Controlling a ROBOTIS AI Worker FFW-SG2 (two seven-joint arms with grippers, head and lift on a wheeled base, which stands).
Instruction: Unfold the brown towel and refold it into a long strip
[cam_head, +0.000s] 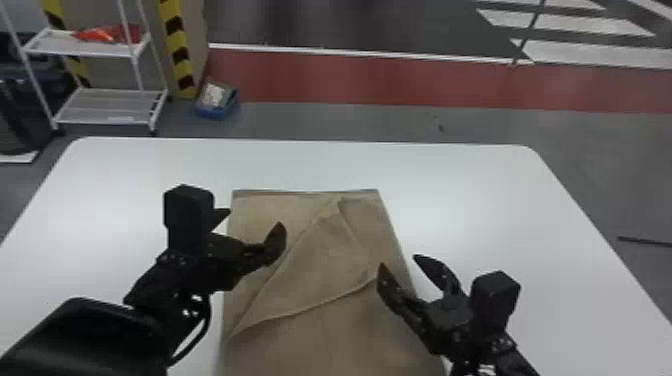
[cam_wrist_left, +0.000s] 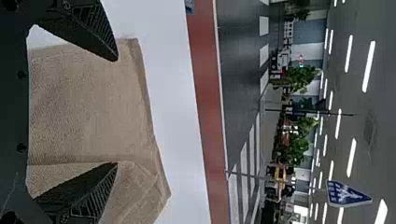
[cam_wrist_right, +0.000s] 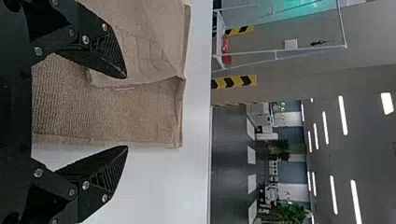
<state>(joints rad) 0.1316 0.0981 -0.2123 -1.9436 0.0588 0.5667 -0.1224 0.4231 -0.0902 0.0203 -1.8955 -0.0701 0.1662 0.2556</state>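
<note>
Brown towel (cam_head: 320, 320) lies on white table (cam_head: 475, 200), one flap folded diagonally across it. I have my left gripper (cam_head: 255, 220) open at its left side, my right gripper (cam_head: 399, 262) open too, fingers spread around the right edge.

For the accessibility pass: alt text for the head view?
Brown towel, its top layer loosely folded over, on a white table; left gripper at its left edge, right gripper at its right, both open and empty.
</note>
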